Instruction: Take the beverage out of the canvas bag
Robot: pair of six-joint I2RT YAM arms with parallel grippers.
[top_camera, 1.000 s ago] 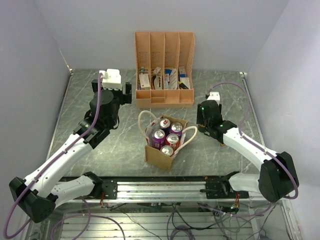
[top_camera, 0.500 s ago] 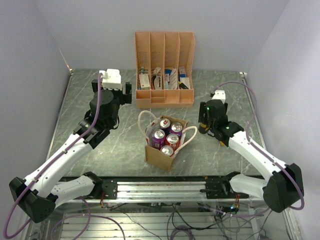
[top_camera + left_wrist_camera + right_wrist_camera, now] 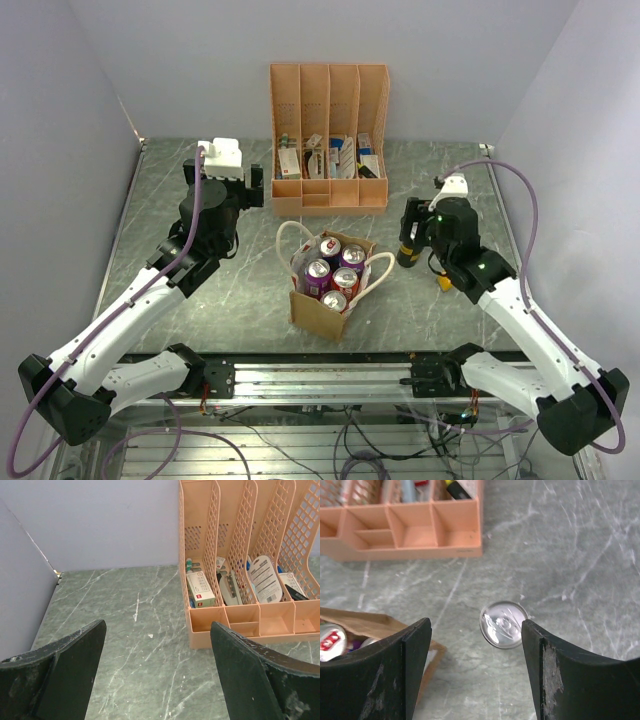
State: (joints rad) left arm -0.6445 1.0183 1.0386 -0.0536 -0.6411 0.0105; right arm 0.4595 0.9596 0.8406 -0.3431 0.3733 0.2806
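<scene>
A drink can (image 3: 407, 248) stands upright on the green marbled surface (image 3: 200, 300), outside the canvas bag (image 3: 322, 312) and just to its right, with a gap between them. The bag sits near the middle of the surface. It holds five cans (image 3: 345, 278) packed upright, silver tops showing, and its cream rope handles (image 3: 288, 235) loop out on both sides.

The right fingers (image 3: 385, 675) are spread wide apart and grasp nothing. In the right wrist view the lone can's top shows between them, close to one finger's tip; I cannot tell whether it touches.

Behind the bag, against the back wall, stands an orange-pink file organizer (image 3: 329, 95) with small packets in its slots.

The left fingers (image 3: 60, 675) are also spread and empty, over bare surface to the left of the organizer and well apart from the bag.
</scene>
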